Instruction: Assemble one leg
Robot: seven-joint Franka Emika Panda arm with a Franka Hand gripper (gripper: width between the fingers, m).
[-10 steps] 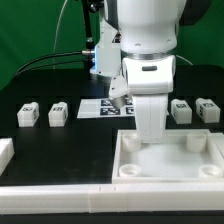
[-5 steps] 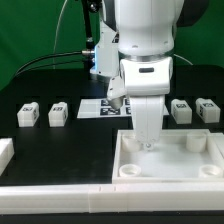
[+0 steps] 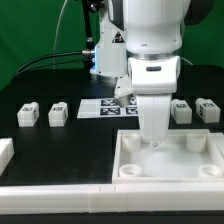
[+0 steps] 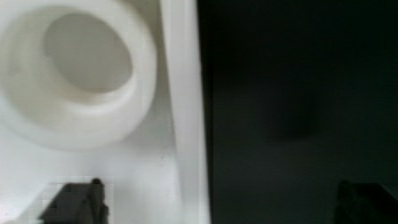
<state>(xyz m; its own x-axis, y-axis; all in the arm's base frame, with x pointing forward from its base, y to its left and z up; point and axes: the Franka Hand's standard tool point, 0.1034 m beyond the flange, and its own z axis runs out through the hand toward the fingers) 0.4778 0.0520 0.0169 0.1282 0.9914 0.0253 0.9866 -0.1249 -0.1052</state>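
Four white legs with marker tags stand on the black table. Two are at the exterior view's left and two at its right. My gripper hangs straight down over the far rim of the large white panel, apart from all the legs. In the wrist view my gripper is open and empty. One fingertip is over the panel beside a round corner socket. The other fingertip is over the black table. The panel's rim runs between them.
The marker board lies on the table behind the panel, partly hidden by my arm. A long white rail runs along the front. A white block sits at the exterior view's left edge.
My arm has shifted a little toward the exterior view's right and my gripper has opened over the panel's far rim. The legs have not moved.
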